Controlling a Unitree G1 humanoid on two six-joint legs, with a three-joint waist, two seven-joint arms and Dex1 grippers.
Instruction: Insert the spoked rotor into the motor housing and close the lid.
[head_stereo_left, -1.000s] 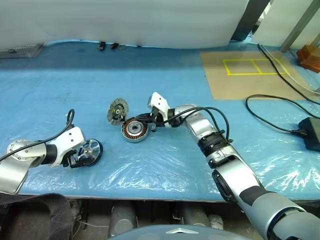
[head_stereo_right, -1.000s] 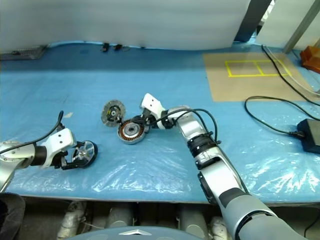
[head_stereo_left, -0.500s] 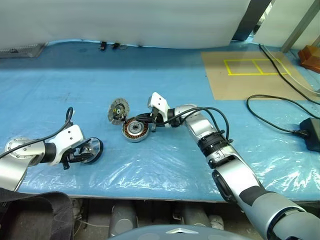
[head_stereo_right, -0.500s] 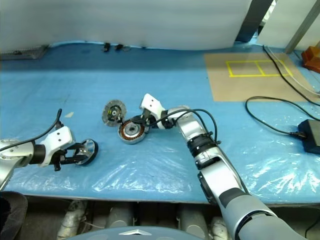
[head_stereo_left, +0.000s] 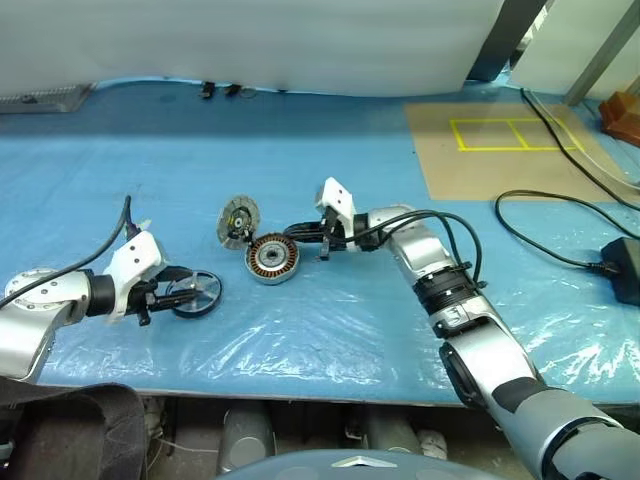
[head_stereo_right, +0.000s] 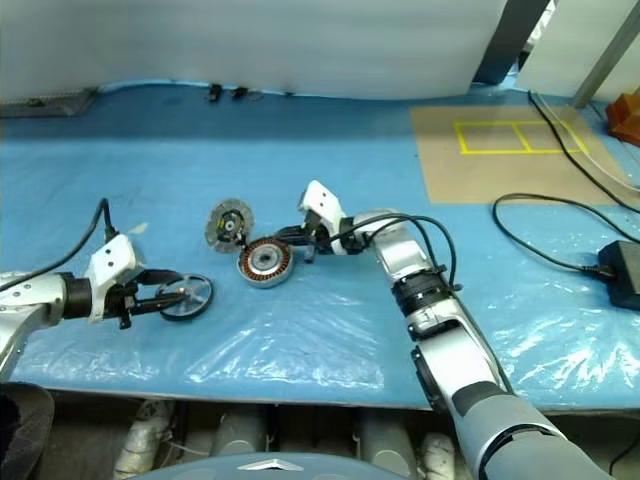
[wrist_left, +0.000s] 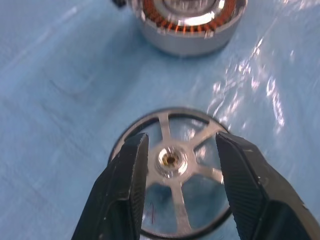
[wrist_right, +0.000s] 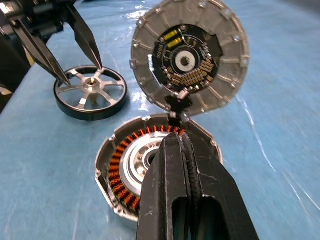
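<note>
The spoked rotor (head_stereo_left: 195, 293), a dark-rimmed wheel with silver spokes, lies at the front left of the blue sheet. My left gripper (wrist_left: 182, 150) reaches over it, its fingers (wrist_right: 65, 80) apart on either side of the hub (wrist_left: 170, 160) with gaps showing. The motor housing (head_stereo_left: 272, 259), with copper windings, sits mid-table. Its round lid (head_stereo_left: 237, 219) stands upright at its back left. My right gripper (wrist_right: 182, 136) is shut and empty, its tips over the housing's rim by the lid's hinge.
A brown board with a yellow taped square (head_stereo_left: 490, 145) lies at the back right. A black cable (head_stereo_left: 540, 230) runs to a black box (head_stereo_left: 625, 268) at the right edge. The table's front edge (head_stereo_left: 300, 385) is close.
The left fingers have narrowed around the rotor's hub. Hand and rotor have shifted right, and the rotor now lies flatter. The right gripper has drawn back to the right along the housing.
</note>
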